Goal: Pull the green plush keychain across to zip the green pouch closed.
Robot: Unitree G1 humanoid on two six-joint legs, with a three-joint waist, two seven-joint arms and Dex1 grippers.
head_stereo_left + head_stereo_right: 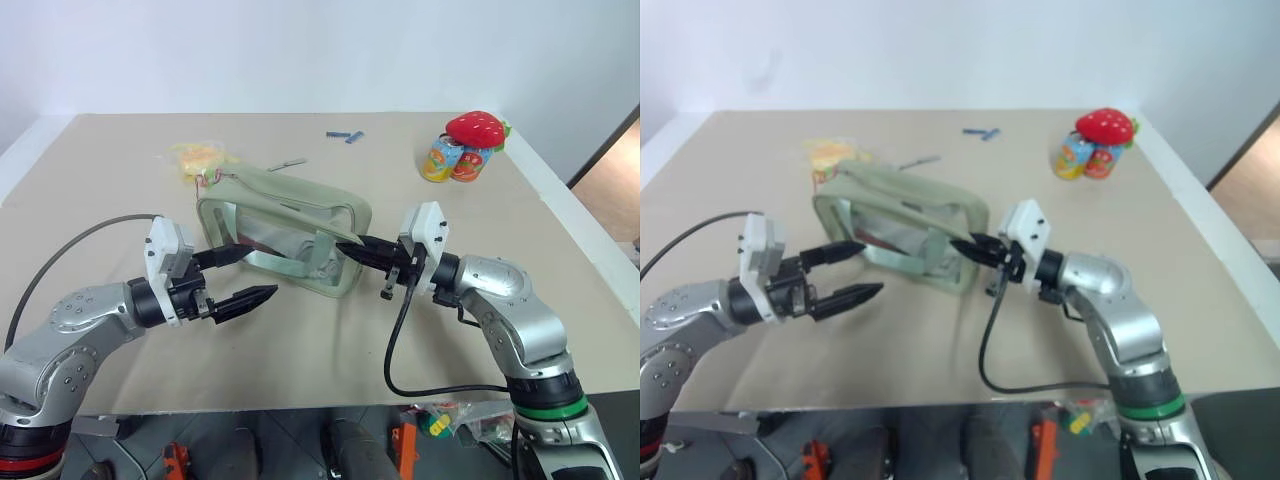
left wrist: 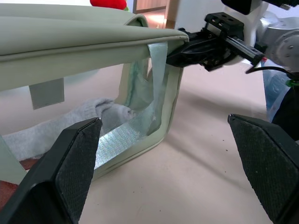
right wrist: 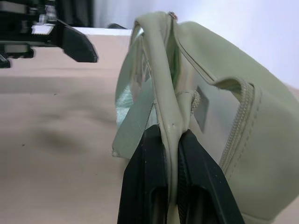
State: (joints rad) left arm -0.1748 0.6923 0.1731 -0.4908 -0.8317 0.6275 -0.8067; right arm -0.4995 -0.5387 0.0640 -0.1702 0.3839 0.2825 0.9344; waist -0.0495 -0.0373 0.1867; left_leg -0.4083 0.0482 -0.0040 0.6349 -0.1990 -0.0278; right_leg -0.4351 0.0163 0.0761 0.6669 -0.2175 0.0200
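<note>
- Right gripper (image 3: 170, 140): its 2 fingers are pinched tight on the green pouch's (image 1: 285, 232) end seam, at the end nearer the table's right edge.
- Left gripper (image 1: 243, 275) hangs spread wide at the pouch's other end, gripping nothing.
- Pouch stands mid-table, soft and floppy; it will likely buckle unless that end is anchored.
- Green plush keychain (image 1: 208, 178) sits at the far-left top corner of the pouch: tiny, squashy, light. Best pinched at its cord.
</note>
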